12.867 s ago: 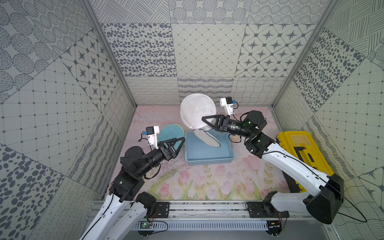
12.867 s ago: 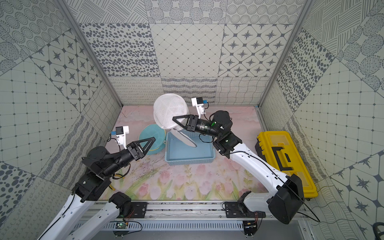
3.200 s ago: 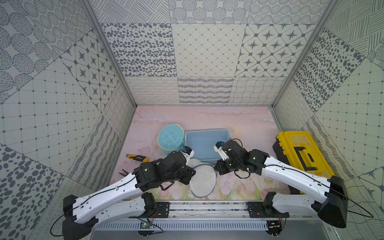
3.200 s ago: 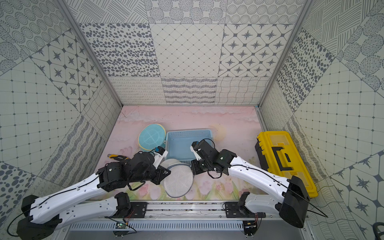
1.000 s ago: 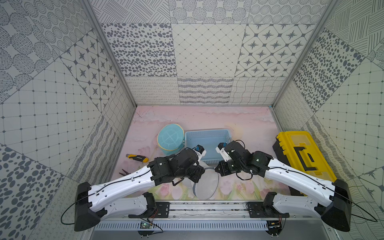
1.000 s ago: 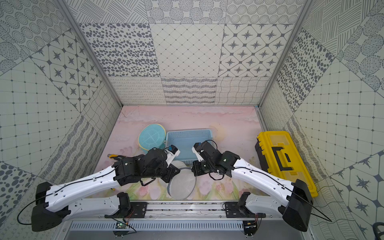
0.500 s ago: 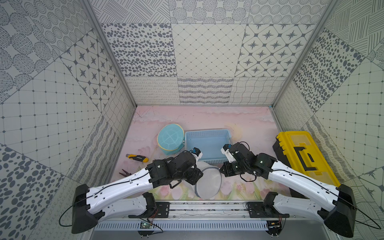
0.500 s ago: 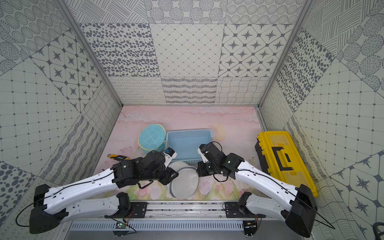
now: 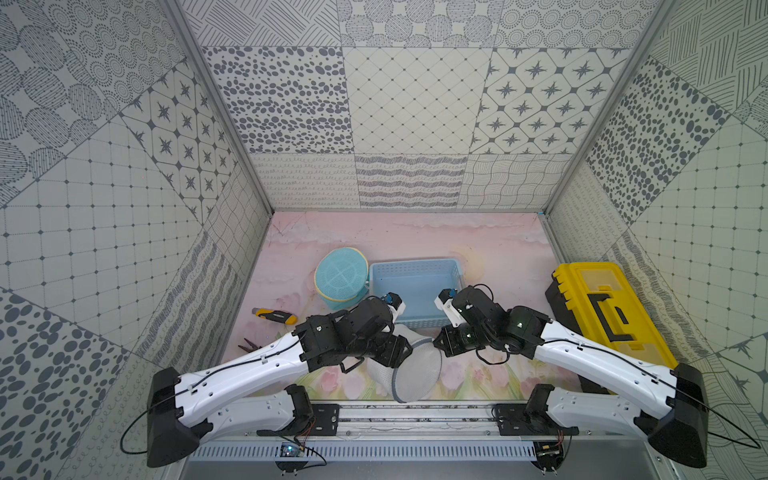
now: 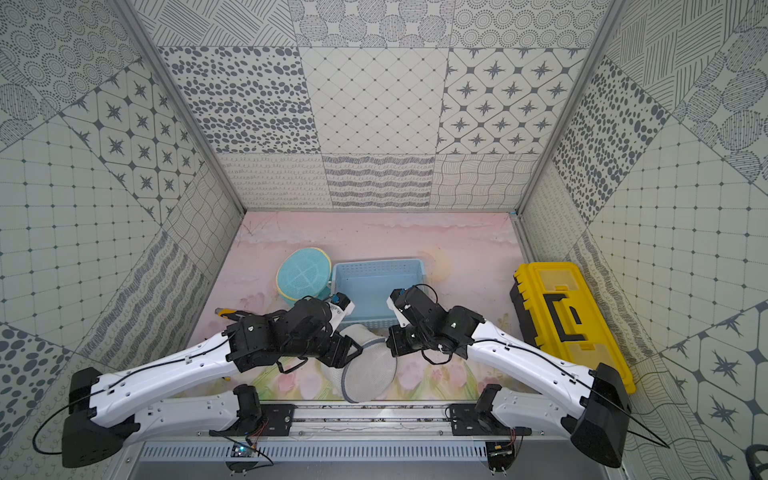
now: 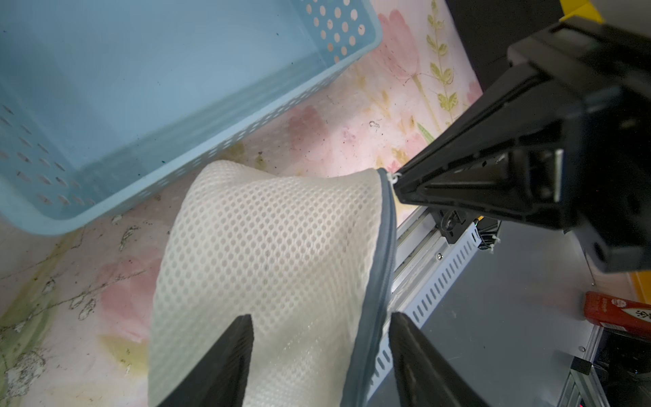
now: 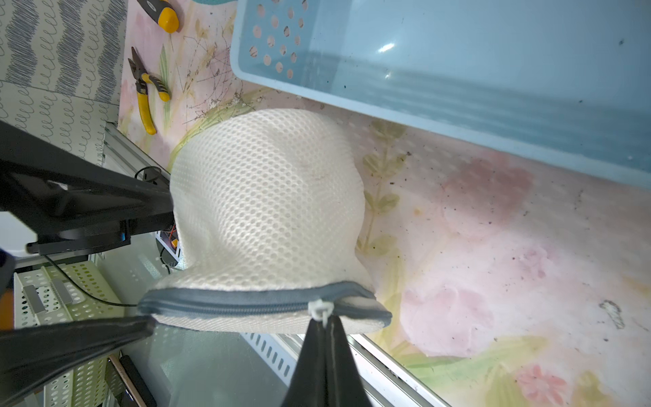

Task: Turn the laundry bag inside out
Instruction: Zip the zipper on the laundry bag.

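— So, where was the laundry bag (image 9: 415,370) in both top views?

— At the front edge of the table (image 9: 498,245), just in front of the blue basket (image 9: 415,276) and between the two arms. Its grey-rimmed mouth reached out over the front rail (image 9: 415,409). The left claw (image 9: 400,354) sat at one side of that mouth and the right claw (image 9: 436,344) at the other. From up there the fingers were too dark to read, though the right pair seemed closed.

— And the left wrist view?

— The left claw (image 11: 320,317) was spread wide. One finger lay over the white mesh and the other outside the grey zip (image 11: 385,246), so the bag's rim ran between them. The right claw's tip met the far end of the zip.

— The right wrist view?

— The right claw (image 12: 324,329) was pressed together, pinching the white pull tab (image 12: 320,310) on the zip. The mesh bulged in a dome toward the basket.
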